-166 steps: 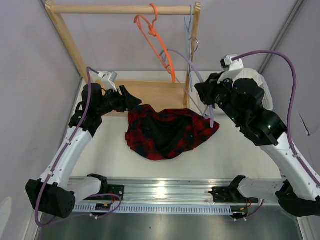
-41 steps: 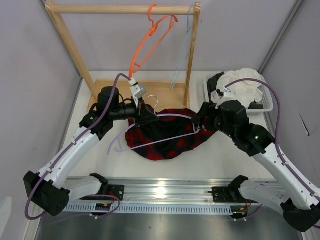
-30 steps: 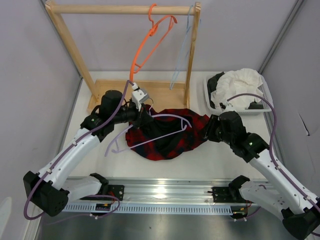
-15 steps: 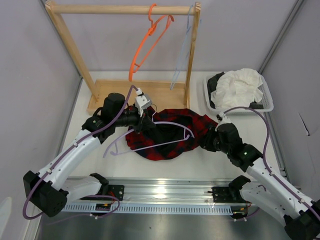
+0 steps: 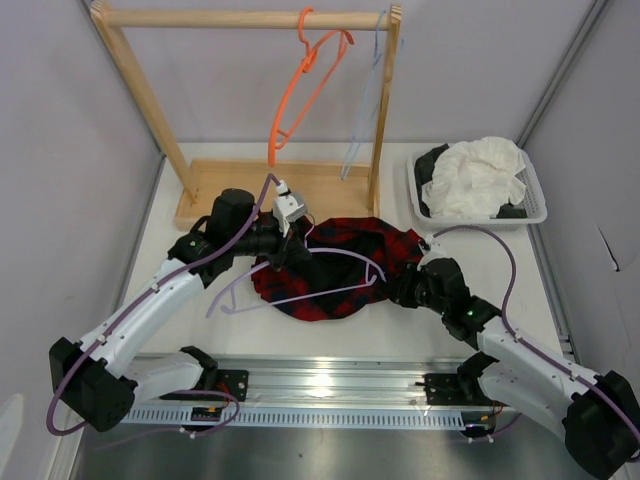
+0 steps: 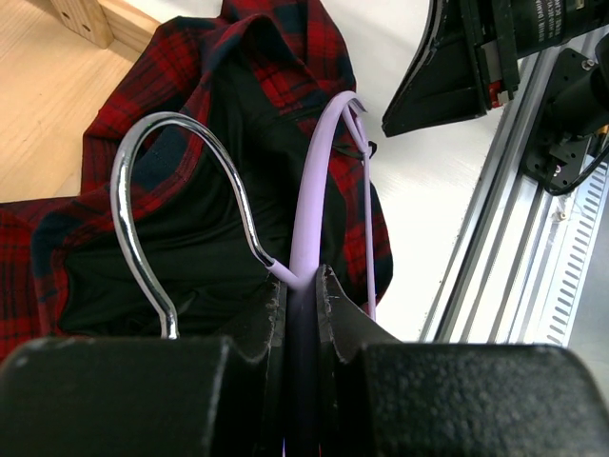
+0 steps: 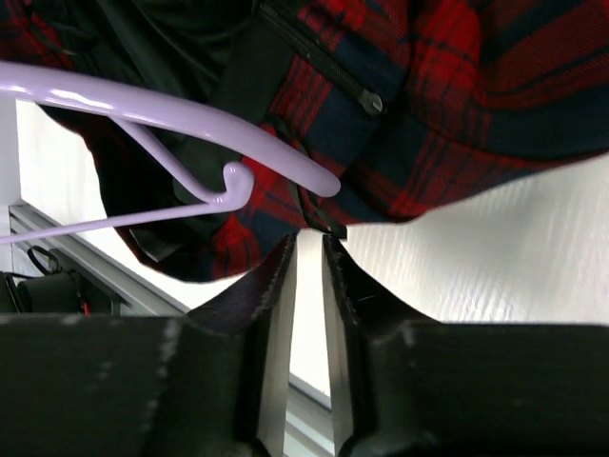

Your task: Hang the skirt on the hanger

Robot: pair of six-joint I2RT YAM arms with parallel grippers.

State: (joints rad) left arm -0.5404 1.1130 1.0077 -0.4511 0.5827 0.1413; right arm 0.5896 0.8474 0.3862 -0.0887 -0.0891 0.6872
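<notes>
The soft red and black plaid skirt (image 5: 345,234) lies bunched up on the white counter (image 5: 330,337), in front of the wooden rack (image 5: 135,85). The thin light-purple hanger (image 6: 320,162) is held in the air above the skirt. Its shiny metal hook (image 6: 138,214) points toward the rack.

The left gripper (image 6: 300,283) is squeezed tight on the hanger's neck, right where the hook meets the purple part. It holds the hanger just over the dark inside of the skirt.

The right gripper (image 7: 309,244) is low at the skirt's right edge, close to one end of the hanger. Its two fingers (image 7: 271,276) are almost together, with only a thin gap. The tips are near the hem, but they do not pinch the cloth yet.

An orange hanger (image 5: 300,85) hangs on the rack.
</notes>
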